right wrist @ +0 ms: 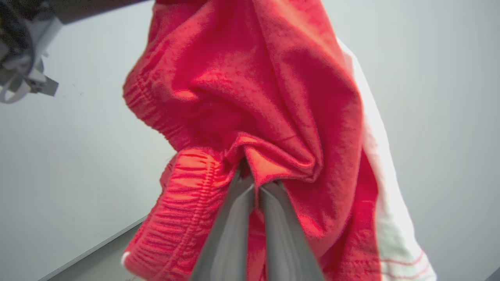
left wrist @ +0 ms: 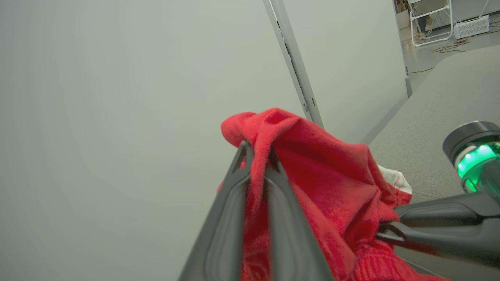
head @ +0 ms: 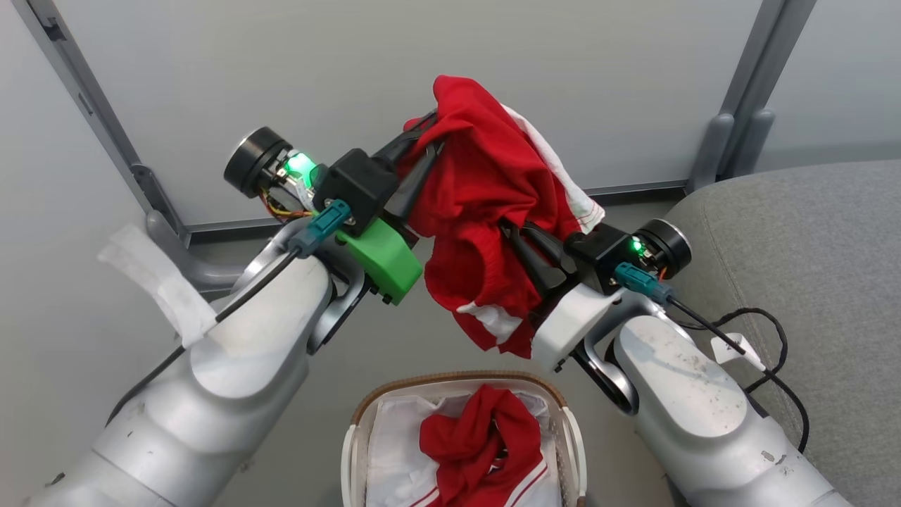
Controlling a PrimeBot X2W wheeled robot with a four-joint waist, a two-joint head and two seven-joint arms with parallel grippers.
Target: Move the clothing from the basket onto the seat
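So, left gripper [head: 421,158] and right gripper [head: 524,243] both pinch one red garment [head: 486,190], held up mid-frame.
It hangs bunched between them, above the basket [head: 366,408] at the bottom edge. Another red piece [head: 479,436] lies inside that basket on a white sheet [head: 394,451]. The grey seat [head: 795,232] sits along the right edge, apart from the garment.
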